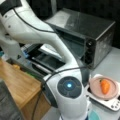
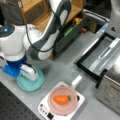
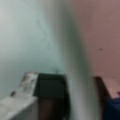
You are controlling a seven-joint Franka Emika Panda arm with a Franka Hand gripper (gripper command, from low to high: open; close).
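Low at a front view's left, the pincer [image 2: 28,75] sits down on a teal plate [image 2: 37,83] on the grey desk [image 2: 62,67]; whether its jaws are apart or together I cannot tell. Just right of it, a carrot [image 2: 61,99] lies on a pink pan [image 2: 71,106] atop a white electric cooker. Farther right, an oven [image 2: 110,85] stands with its door [image 2: 96,56] down. Up close, the wrist view shows teal on the left, pink on the right and dark objects along the bottom.
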